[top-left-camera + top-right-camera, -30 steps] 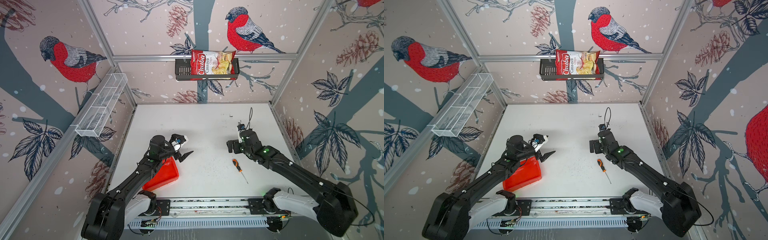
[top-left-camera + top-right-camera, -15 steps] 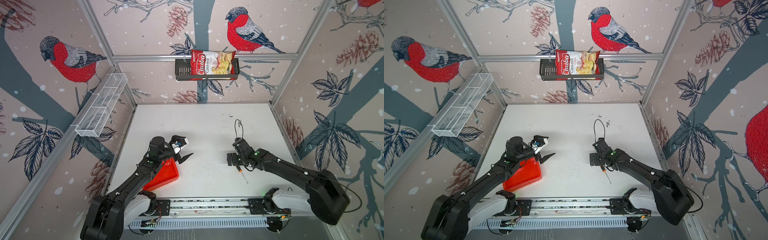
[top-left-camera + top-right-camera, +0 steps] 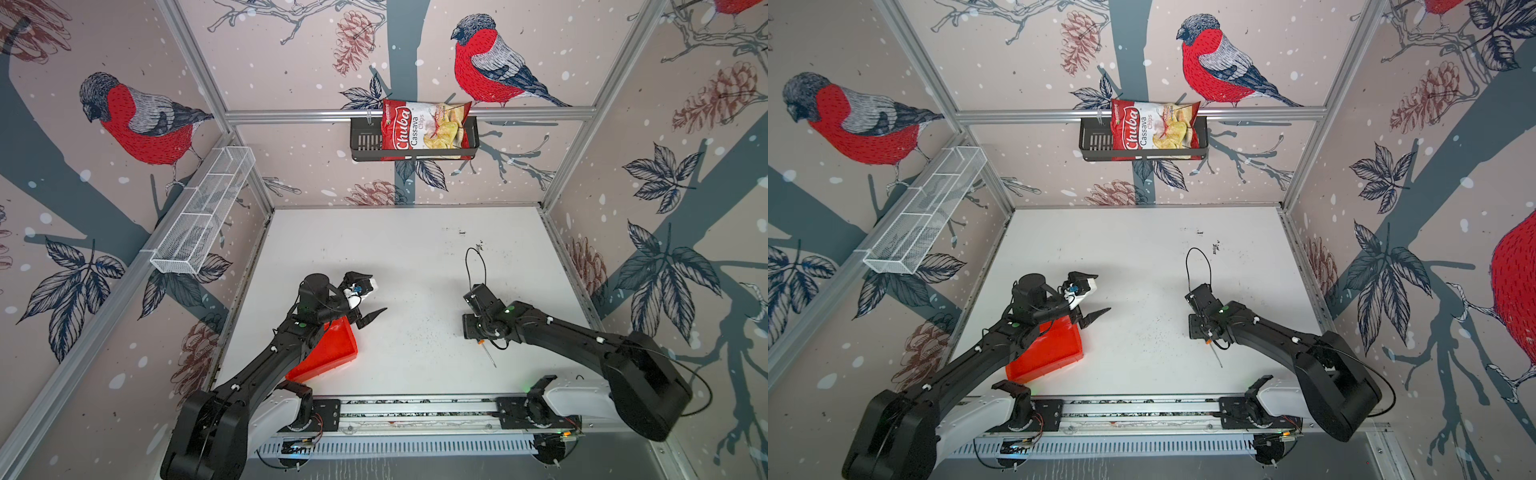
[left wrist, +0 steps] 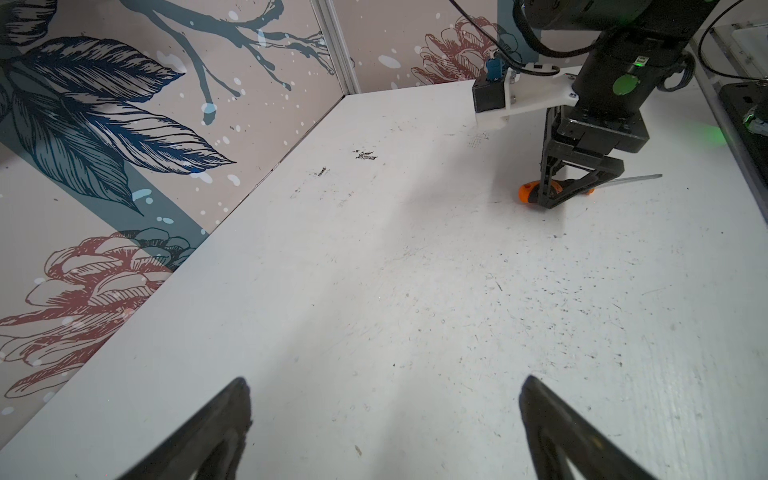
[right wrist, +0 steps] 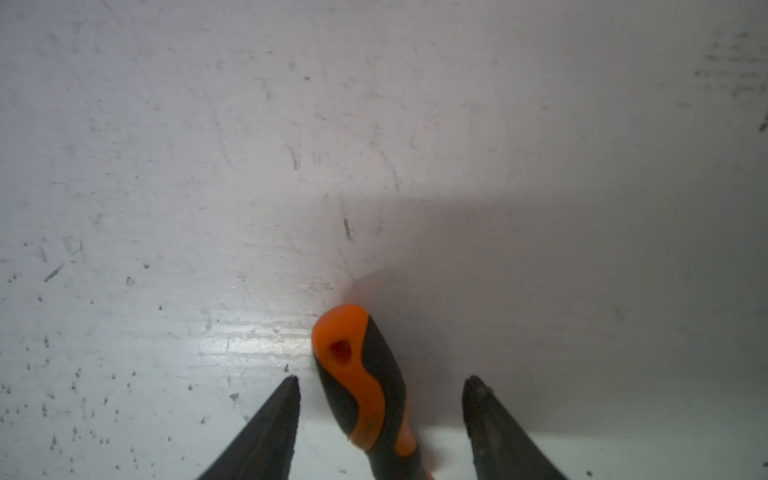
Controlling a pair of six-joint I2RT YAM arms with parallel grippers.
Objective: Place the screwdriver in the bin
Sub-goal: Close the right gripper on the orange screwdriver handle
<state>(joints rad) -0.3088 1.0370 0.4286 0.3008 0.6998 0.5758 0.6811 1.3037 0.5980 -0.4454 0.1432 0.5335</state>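
My right claw (image 5: 382, 380) straddles the black-and-orange-handled slim screwdriver (image 5: 357, 374) near the front edge of the white surface (image 3: 395, 270), jaws open either side; I'd centre on the handle, then squeeze before lifting

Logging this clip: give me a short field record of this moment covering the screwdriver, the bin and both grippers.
screwdriver: lying flat on the white table, handle between the right gripper's fingers
right gripper: at table level, jaws astride the handle, gaps on both sides, not clamped
left gripper: open, empty, over the table just past the bin's far corner
bin: on the table, visible part holds nothing
task status: screwdriver not yet in bin
walls: chips bag in black basket; wire shelf
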